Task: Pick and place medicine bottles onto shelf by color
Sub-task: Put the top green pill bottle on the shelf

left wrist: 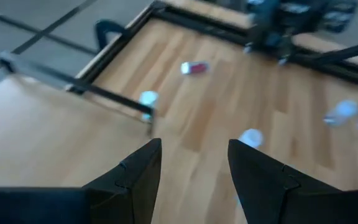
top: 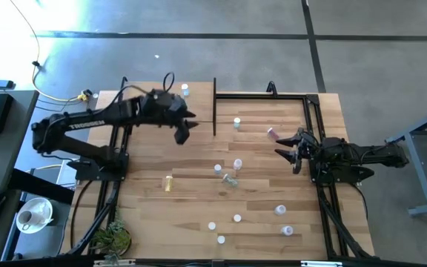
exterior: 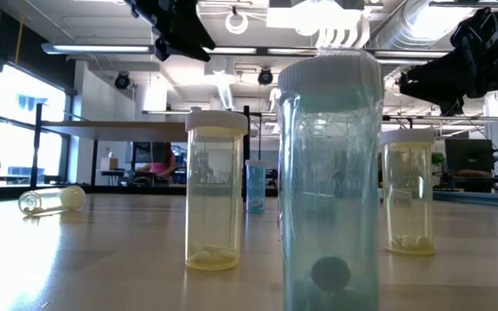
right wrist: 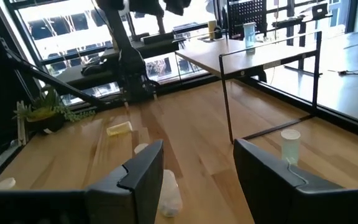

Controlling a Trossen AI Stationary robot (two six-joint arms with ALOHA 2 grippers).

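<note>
Left gripper (top: 184,132) hangs over the table's left-centre part, just beside the shelf's (top: 161,100) near edge; its fingers (left wrist: 132,177) stand apart with nothing between them. Right gripper (top: 293,152) hangs over the right side of the table, near the black frame rail; its fingers (right wrist: 138,177) are likewise apart and empty.

The shelf, a light board on thin black posts, stands at the far left-centre of the table. 1 bottle (top: 185,90) stands on it at the far edge.

The remaining medicine bottles are on the tabletop (top: 199,215). 1 pale green bottle (top: 237,123) stands upright just right of the shelf post. 1 pink bottle (top: 271,134) lies on its side near the right gripper. 1 yellow bottle (top: 168,183) lies left of centre. A cluster of 3 (top: 228,170) sits at centre, 1 of them tipped over. Several more white-capped bottles (top: 237,218) stand scattered toward the near edge.

A small plant (top: 112,239) sits at the near left corner.
</note>
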